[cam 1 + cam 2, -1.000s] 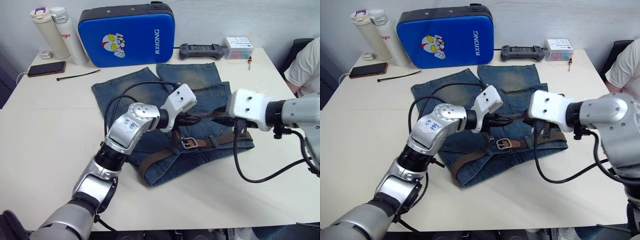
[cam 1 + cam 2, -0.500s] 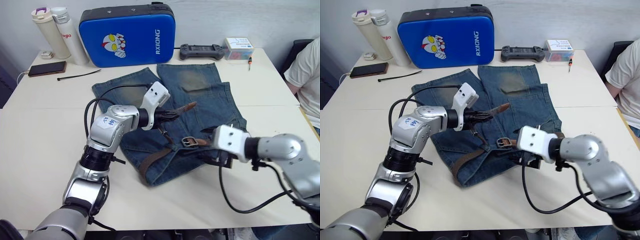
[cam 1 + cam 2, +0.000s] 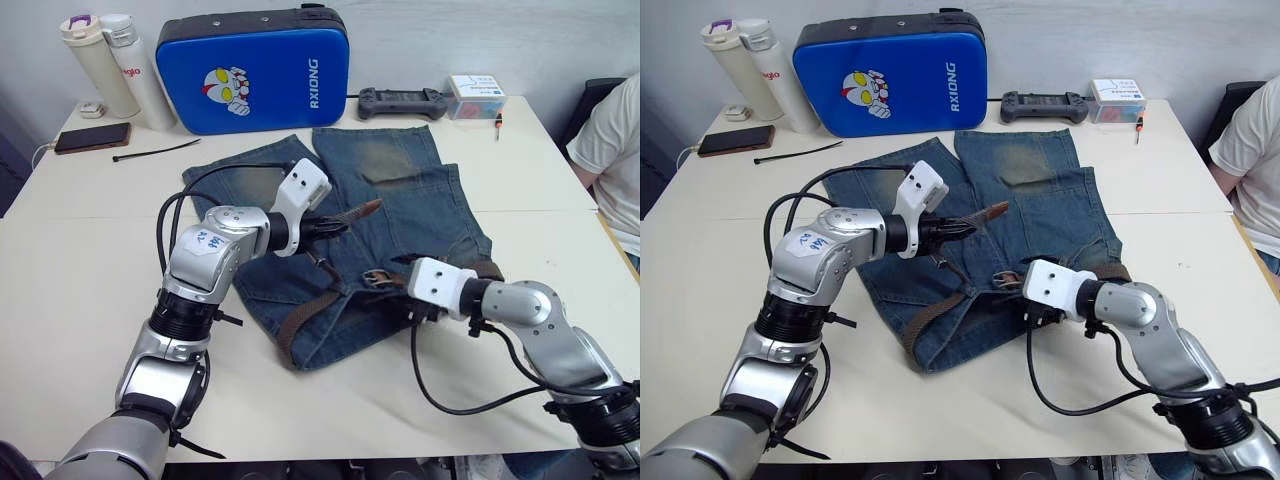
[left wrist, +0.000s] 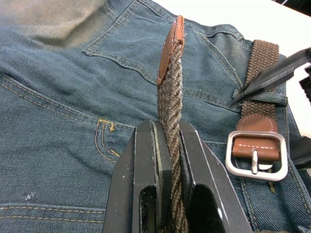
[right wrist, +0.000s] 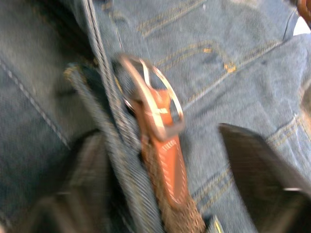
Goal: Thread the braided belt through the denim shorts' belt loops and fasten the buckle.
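Observation:
The denim shorts [image 3: 410,190] lie flat mid-table, waistband toward me. The braided belt [image 3: 300,325] runs along the waistband, and in the left wrist view it passes under one of the belt loops [image 4: 260,97]. My left gripper [image 3: 335,222] is shut on the belt's free end, holding its tan tip [image 4: 170,48] lifted above the shorts. The silver buckle [image 3: 378,277] rests on the waistband at the middle. My right gripper [image 5: 165,160] is open and low over the waistband, one finger [image 5: 257,165] on each side of the buckle [image 5: 153,109].
A blue case [image 3: 255,70] stands behind the shorts, with two bottles [image 3: 110,65], a phone [image 3: 92,137] and a black cable tie [image 3: 155,152] at the back left. A game controller [image 3: 403,100] and a small box [image 3: 477,95] sit back right. A person [image 3: 615,130] sits at the right edge.
My left gripper drew back to the left with the belt's end in it. My right gripper left the meeting point above the shorts, dropped to the waistband and moved in on the buckle.

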`<control>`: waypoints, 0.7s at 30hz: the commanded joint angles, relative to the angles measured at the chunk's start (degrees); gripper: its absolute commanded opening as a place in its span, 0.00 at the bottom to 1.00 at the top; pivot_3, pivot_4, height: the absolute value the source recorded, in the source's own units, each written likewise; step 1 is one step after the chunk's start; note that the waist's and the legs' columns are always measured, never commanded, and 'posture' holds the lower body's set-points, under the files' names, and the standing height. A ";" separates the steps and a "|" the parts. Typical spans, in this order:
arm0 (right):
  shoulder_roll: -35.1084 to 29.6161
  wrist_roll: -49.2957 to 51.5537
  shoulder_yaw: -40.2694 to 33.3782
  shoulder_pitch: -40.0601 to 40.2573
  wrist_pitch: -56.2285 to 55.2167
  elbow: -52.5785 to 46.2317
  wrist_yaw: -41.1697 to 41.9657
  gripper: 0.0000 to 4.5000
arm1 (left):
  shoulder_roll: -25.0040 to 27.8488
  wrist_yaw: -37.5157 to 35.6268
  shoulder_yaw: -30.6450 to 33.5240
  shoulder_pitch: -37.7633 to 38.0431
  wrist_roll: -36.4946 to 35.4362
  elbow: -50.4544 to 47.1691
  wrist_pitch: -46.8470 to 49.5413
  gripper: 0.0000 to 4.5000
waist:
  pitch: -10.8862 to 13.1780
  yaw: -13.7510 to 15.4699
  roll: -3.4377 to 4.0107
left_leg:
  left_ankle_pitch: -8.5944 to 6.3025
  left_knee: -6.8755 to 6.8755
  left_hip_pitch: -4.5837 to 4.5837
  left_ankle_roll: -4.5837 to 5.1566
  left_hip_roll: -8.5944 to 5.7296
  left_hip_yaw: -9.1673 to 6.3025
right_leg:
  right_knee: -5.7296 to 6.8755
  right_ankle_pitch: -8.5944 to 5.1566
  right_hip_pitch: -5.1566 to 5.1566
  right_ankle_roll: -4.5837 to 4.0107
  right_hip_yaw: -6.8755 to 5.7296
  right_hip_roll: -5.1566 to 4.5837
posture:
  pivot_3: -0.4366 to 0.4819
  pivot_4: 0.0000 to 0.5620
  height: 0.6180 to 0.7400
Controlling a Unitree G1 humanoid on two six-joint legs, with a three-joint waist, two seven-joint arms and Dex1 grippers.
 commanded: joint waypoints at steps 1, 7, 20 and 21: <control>1.02 0.05 -2.56 -0.35 1.14 0.05 -2.17 0.38 | 0.64 0.15 1.16 -0.35 -0.64 -2.68 -0.40 0.00 | 0.00 0.02 0.00 | 0.00 0.00 0.00 0.00 0.00 0.00 | 0.00 0.00 0.00 0.00 0.00 0.00 | 0.48 0.27 1.00; 3.07 0.80 -4.25 -0.74 7.12 -0.47 -4.96 0.05 | 0.94 0.32 1.76 0.82 -1.48 -4.78 0.78 0.00 | 0.00 0.03 0.00 | 0.00 0.00 0.00 0.00 0.00 0.00 | 0.02 0.00 0.00 0.00 0.00 -0.01 | 0.48 0.27 1.00; 3.34 1.66 -3.74 -1.19 12.18 -4.76 -4.60 0.23 | 1.03 1.04 0.74 2.49 -2.02 -6.83 1.90 0.00 | 0.00 -0.02 0.00 | 0.00 -0.01 0.00 0.01 -0.01 -0.01 | 0.04 0.00 0.00 0.00 -0.01 -0.01 | 0.48 0.27 1.00; 2.36 0.77 -3.60 -1.10 11.30 -4.56 -4.37 0.32 | 0.97 1.03 0.69 2.43 -2.00 -6.66 1.81 0.00 | 0.00 -0.01 0.00 | 0.00 -0.01 0.00 0.01 -0.01 -0.01 | 0.05 0.00 0.00 0.00 0.00 0.00 | 0.48 0.27 1.00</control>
